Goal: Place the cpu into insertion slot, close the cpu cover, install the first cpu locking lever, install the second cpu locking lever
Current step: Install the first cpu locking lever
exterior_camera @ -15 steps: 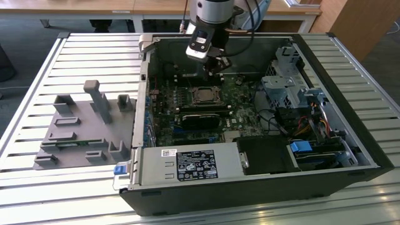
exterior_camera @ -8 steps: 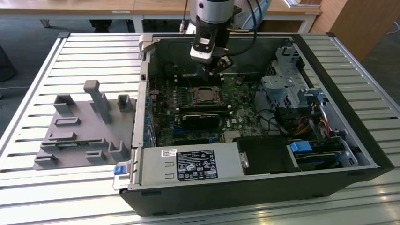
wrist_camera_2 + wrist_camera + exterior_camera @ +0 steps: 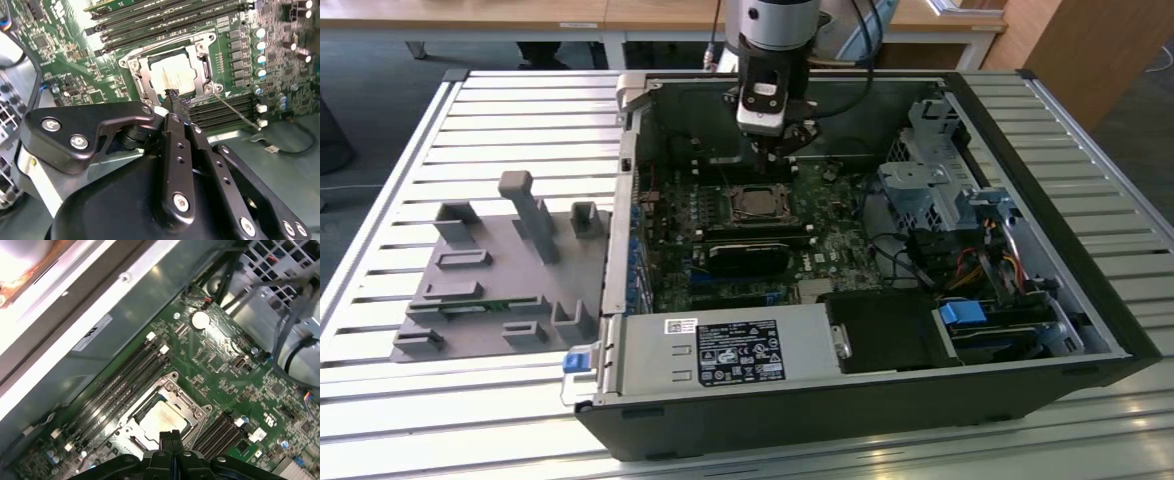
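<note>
The gripper (image 3: 174, 100) has its two dark fingers pressed together with nothing visible between them, and its tip hangs just above the edge of the insertion slot (image 3: 172, 376), close to the silvery frame without clearly touching it. In the exterior view the gripper (image 3: 781, 150) stands over the far edge of the slot, inside the open computer case (image 3: 1067, 300). The cpu (image 3: 172, 75) lies flat in the slot, and the cpu cover (image 3: 142, 80) appears folded down around it, so the chip shows through the cover's central window. A thin metal rod (image 3: 237, 111), probably one of the locking levers, runs out from a corner of the slot and slants over the black memory slots (image 3: 220, 112) beside it, seemingly unlatched. The step in hand looks like lever work. Doing it well would mean pushing with the closed tip on the rod itself, never on the chip or the cover's thin rim, and sweeping it down and sideways under its hook while the cover lies level. The cpu is a small flat square with a pale silver-grey top that catches a bright glare, and sits square to the frame on the green circuit board (image 3: 75, 65).
</note>
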